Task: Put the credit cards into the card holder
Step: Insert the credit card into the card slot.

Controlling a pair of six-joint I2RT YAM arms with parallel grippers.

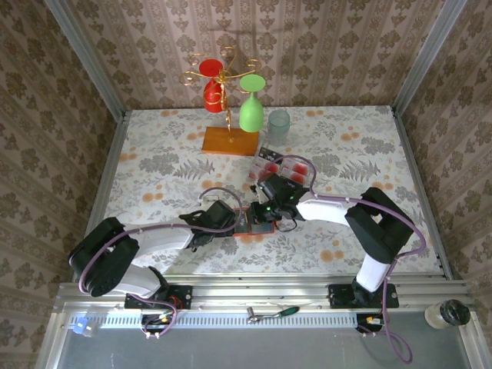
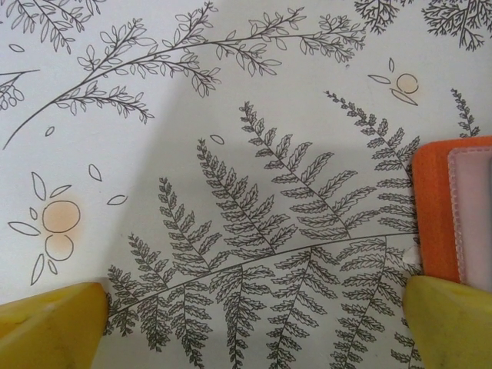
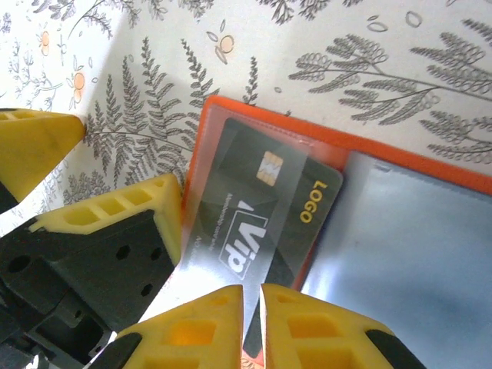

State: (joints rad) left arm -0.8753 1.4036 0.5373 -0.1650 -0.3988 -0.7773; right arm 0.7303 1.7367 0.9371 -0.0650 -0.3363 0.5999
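The orange card holder [image 1: 254, 224] lies open on the fern-print table between my two grippers. In the right wrist view its clear sleeve [image 3: 231, 192] covers most of a dark credit card [image 3: 296, 204] with a chip and gold lettering. My right gripper [image 3: 254, 300] is shut on that card's near end. My left gripper [image 2: 254, 307] stands wide open over bare tablecloth, its right finger [image 2: 450, 323] next to the holder's edge [image 2: 434, 211]. One left finger [image 3: 115, 219] rests against the holder's left side. More credit cards [image 1: 281, 165] with red blobs lie behind the right gripper [image 1: 270, 207].
A wire rack on an orange wooden base [image 1: 229, 141] carries a red glass [image 1: 212, 91] and a green glass [image 1: 251, 108] at the back. A clear tumbler [image 1: 278, 127] stands beside it. Patterned walls close three sides. A tool [image 1: 273, 313] lies on the front rail.
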